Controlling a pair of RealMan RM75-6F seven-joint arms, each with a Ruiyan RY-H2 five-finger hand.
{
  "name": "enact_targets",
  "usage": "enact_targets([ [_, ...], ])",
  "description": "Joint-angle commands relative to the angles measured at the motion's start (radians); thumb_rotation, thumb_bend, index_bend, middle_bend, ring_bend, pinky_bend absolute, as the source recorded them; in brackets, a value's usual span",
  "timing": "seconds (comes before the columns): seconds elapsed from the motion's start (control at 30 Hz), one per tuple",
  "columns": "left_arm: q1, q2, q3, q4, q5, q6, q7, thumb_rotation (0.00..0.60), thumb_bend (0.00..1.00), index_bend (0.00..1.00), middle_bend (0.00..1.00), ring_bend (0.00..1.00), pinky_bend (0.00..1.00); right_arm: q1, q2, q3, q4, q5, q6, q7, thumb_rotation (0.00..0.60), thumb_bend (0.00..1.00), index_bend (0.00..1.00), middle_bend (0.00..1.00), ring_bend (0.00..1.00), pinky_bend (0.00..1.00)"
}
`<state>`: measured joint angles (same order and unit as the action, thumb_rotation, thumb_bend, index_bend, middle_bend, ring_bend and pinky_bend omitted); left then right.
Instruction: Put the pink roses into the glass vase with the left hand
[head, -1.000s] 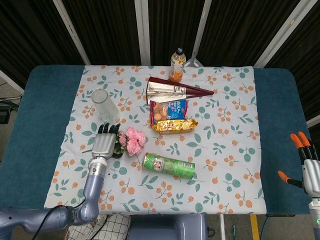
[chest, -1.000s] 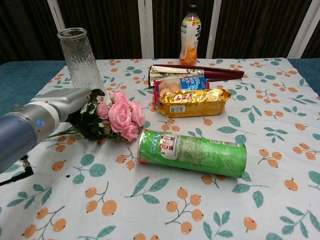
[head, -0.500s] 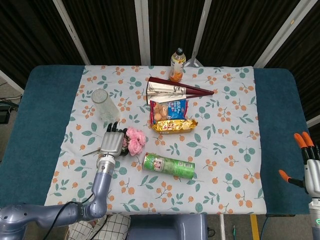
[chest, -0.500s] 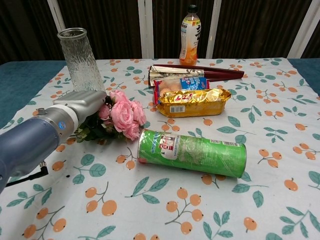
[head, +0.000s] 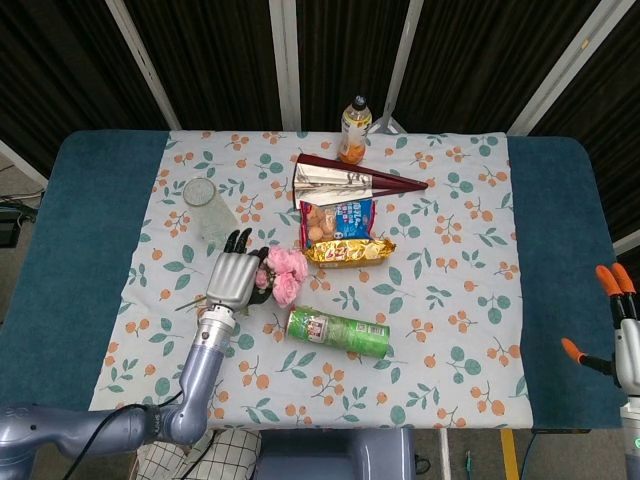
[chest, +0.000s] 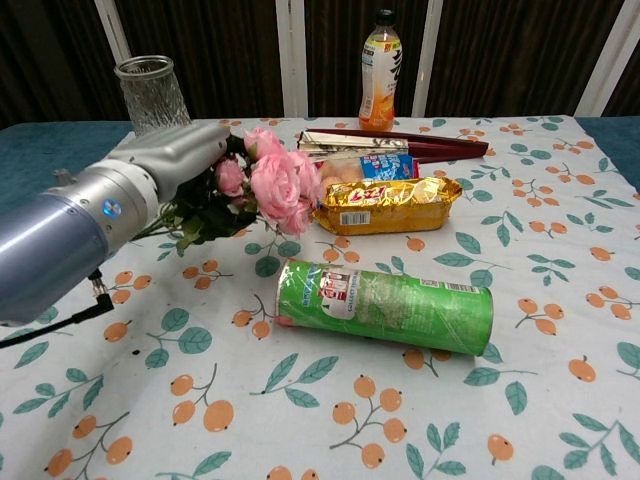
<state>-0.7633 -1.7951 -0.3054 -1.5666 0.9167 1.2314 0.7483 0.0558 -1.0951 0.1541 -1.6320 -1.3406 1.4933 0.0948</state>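
Lifted since before, the roses (chest: 272, 180) hung off the cloth, my left hand (chest: 165, 160) closed around their stems beside the vase (chest: 152, 92).

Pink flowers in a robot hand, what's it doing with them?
The robot's left hand is holding a bunch of pink roses up off the flowery tablecloth. The glass vase stands empty just behind the hand, so the roses are not in it yet. A green chip can, snack packs and a juice bottle lie or stand nearby. The right hand waits at the table's right edge with nothing in it.
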Motion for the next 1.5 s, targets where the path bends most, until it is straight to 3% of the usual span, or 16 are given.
enact_targets([
  [0.03, 0.007, 0.104, -0.004, -0.139, 0.12, -0.003, -0.079, 0.6, 0.42, 0.31, 0.47, 0.05, 0.0, -0.005, -0.002, 0.003, -0.001, 0.011, 0.003, -0.004, 0.6, 0.15, 0.11, 0.0, 0.0, 0.0],
  [0.2, 0.02, 0.213, -0.086, -0.27, 0.234, 0.017, -0.228, 0.6, 0.42, 0.31, 0.47, 0.05, 0.0, -0.001, -0.008, 0.007, 0.016, 0.035, -0.018, -0.003, 0.6, 0.15, 0.11, 0.0, 0.0, 0.0],
  [0.37, 0.023, 0.282, -0.167, -0.284, 0.31, 0.052, -0.331, 0.6, 0.41, 0.3, 0.47, 0.05, 0.0, 0.006, -0.018, 0.014, 0.032, 0.056, -0.037, -0.005, 0.6, 0.15, 0.11, 0.0, 0.0, 0.0],
  [0.57, -0.006, 0.302, -0.279, -0.166, 0.326, 0.045, -0.577, 0.6, 0.41, 0.3, 0.46, 0.05, 0.0, 0.009, -0.025, 0.024, 0.044, 0.083, -0.051, -0.001, 0.6, 0.15, 0.11, 0.0, 0.0, 0.0],
  [0.7, -0.037, 0.272, -0.315, -0.068, 0.321, 0.038, -0.719, 0.6, 0.41, 0.31, 0.47, 0.05, 0.03, 0.008, -0.029, 0.038, 0.054, 0.113, -0.059, 0.006, 0.6, 0.15, 0.11, 0.0, 0.0, 0.0],
  [0.87, -0.084, 0.205, -0.353, 0.07, 0.317, 0.079, -0.806, 0.6, 0.41, 0.31, 0.47, 0.05, 0.07, 0.012, -0.027, 0.044, 0.069, 0.141, -0.099, 0.045, 0.6, 0.15, 0.11, 0.0, 0.0, 0.0],
  [1.13, -0.151, 0.153, -0.377, 0.246, 0.279, 0.083, -0.833, 0.6, 0.41, 0.31, 0.47, 0.05, 0.07, 0.015, -0.026, 0.053, 0.107, 0.164, -0.128, 0.069, 0.6, 0.15, 0.11, 0.0, 0.0, 0.0],
  [1.37, -0.17, 0.126, -0.34, 0.352, 0.264, 0.065, -0.871, 0.6, 0.41, 0.31, 0.47, 0.05, 0.07, 0.013, -0.026, 0.059, 0.106, 0.169, -0.125, 0.066, 0.6, 0.15, 0.11, 0.0, 0.0, 0.0],
  [1.5, -0.156, 0.122, -0.317, 0.344, 0.267, 0.074, -0.897, 0.6, 0.41, 0.31, 0.47, 0.05, 0.07, 0.01, -0.024, 0.059, 0.1, 0.164, -0.123, 0.076, 0.6, 0.15, 0.11, 0.0, 0.0, 0.0],
])
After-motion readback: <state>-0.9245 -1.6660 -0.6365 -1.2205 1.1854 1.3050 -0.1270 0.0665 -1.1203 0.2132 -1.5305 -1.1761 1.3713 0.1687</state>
